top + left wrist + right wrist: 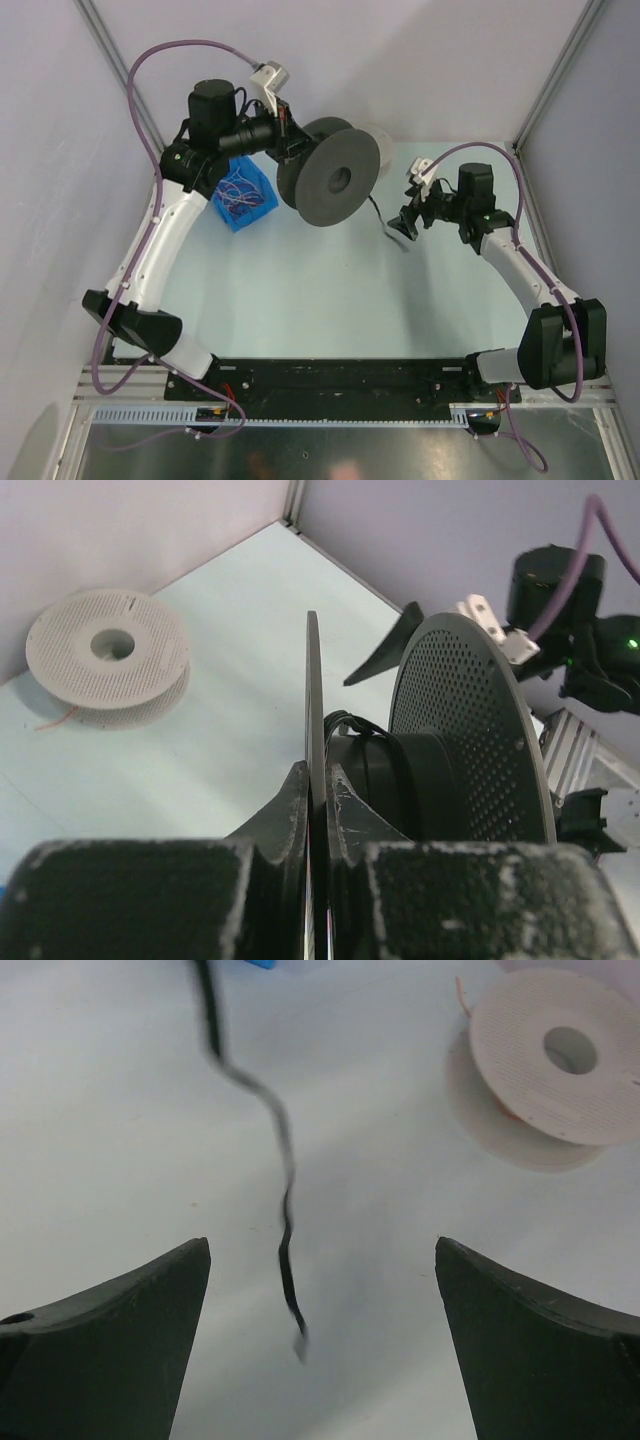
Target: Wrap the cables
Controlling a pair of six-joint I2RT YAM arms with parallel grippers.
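My left gripper (287,148) is shut on one flange of a dark grey spool (328,182) and holds it on edge above the table. In the left wrist view my gripper (318,775) pinches the thin flange (313,700); a few turns of black cable (362,750) lie on the hub beside the perforated flange (470,730). The cable's loose tail (380,215) hangs from the spool toward my right gripper (403,226). In the right wrist view that gripper (322,1250) is open, and the wavy cable end (287,1260) lies between its fingers, touching neither.
A white perforated spool (108,655) lies flat on the table behind the dark one; it also shows in the right wrist view (550,1055). A blue bin of thin wires (243,195) sits by the left arm. Walls close the table's back and sides.
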